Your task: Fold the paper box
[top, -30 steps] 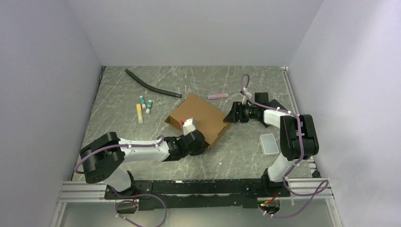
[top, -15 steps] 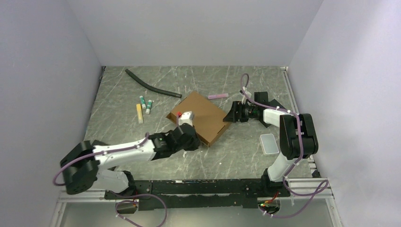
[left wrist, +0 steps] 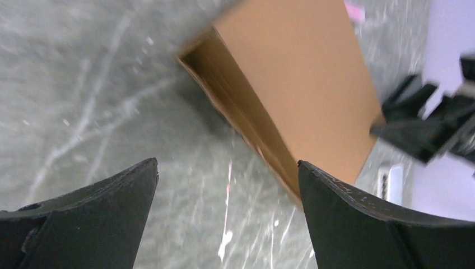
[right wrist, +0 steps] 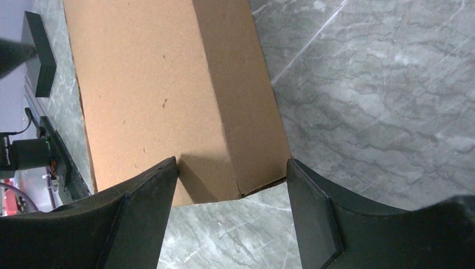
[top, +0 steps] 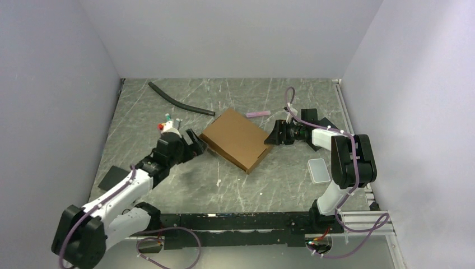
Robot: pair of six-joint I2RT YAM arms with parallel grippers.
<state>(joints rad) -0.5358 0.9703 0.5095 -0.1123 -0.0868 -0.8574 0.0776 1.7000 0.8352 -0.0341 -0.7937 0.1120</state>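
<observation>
- Lying diagonally near the middle of the grey marbled desk [top: 252,188], the plain brown corrugated cardboard paper box [top: 235,139] looks like a shallow slab, still open along the long side facing your left pincer. Its longer edges run from far-left to near-right, so one corner points at each arm.
- Your right pincer [right wrist: 231,162] sits right at the box's right-hand corner. In the right wrist view that corner pokes in between the spread black fingers. You cannot tell from here whether they pinch the cardboard or merely bracket it.
- Your left pincer [left wrist: 227,163] is released, its jaws wide with only bare desk between them. It hangs just off the box's left-hand corner without touching, and the box lies ahead of it and to its right.
- Judge the right arm the nearer one. Any further press on the left-hand edge would likely need the left pincer to travel right towards that corner while the right braces the far end.
</observation>
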